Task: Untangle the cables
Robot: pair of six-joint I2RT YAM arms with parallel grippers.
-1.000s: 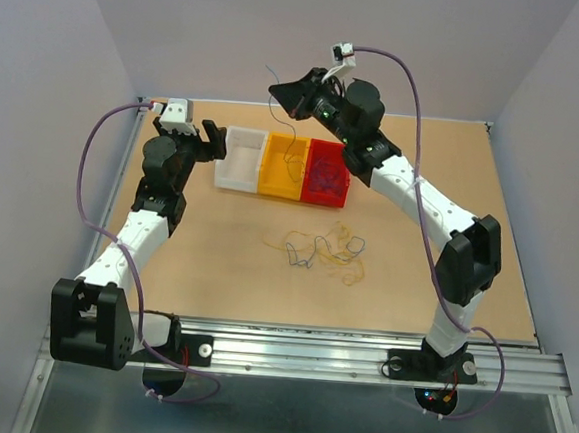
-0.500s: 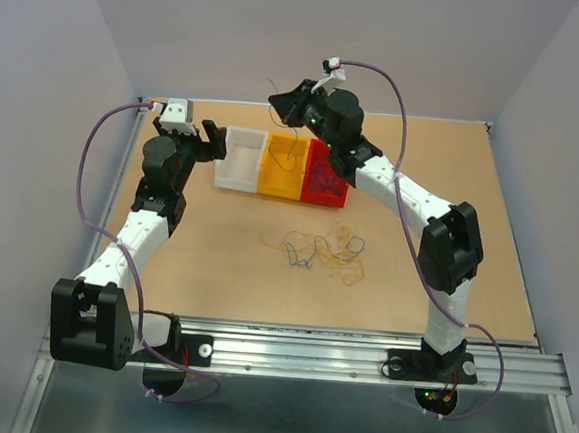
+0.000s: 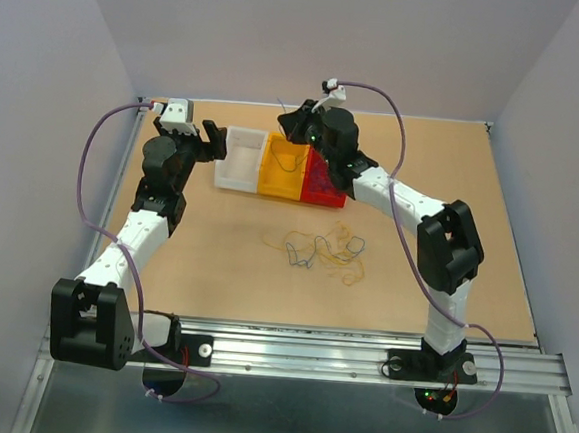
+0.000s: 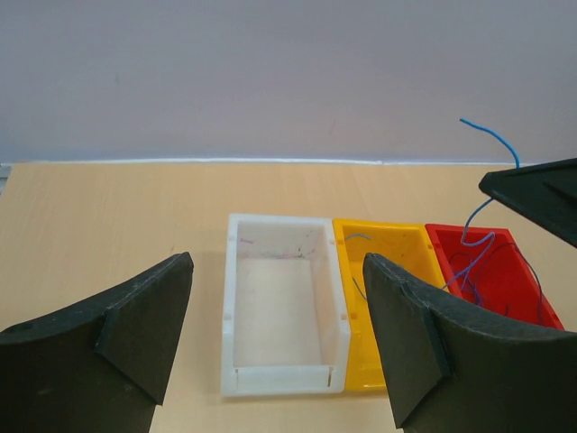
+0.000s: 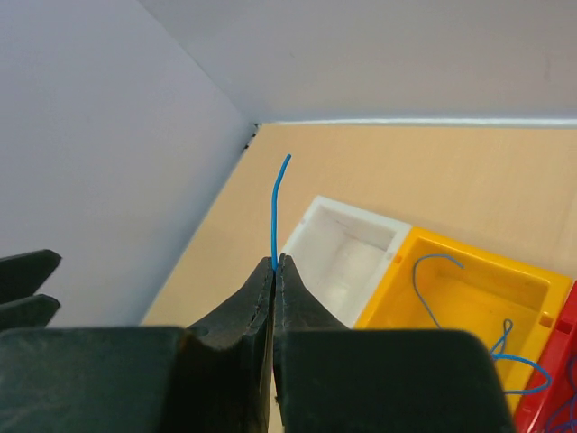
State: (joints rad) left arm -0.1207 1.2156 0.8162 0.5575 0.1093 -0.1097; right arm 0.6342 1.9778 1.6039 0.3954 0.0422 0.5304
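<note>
A loose tangle of thin yellow, dark blue and tan cables (image 3: 319, 251) lies on the table in front of the bins. My right gripper (image 3: 285, 119) is shut on a thin blue cable (image 5: 275, 209), held above the yellow bin (image 3: 285, 168). The cable's free end sticks up past the fingertips, and its tail hangs over the yellow and red bins (image 4: 487, 242). My left gripper (image 3: 215, 138) is open and empty, just left of the white bin (image 3: 240, 158), which shows between its fingers (image 4: 144, 317) in the left wrist view.
Three bins stand in a row at the back: white (image 4: 279, 307), yellow (image 4: 383, 271) and red (image 3: 325, 177). The red bin (image 4: 491, 280) holds several blue strands. Walls close in the table at the back and both sides.
My right gripper has moved down with the blue cable. The left arm has not moved.
</note>
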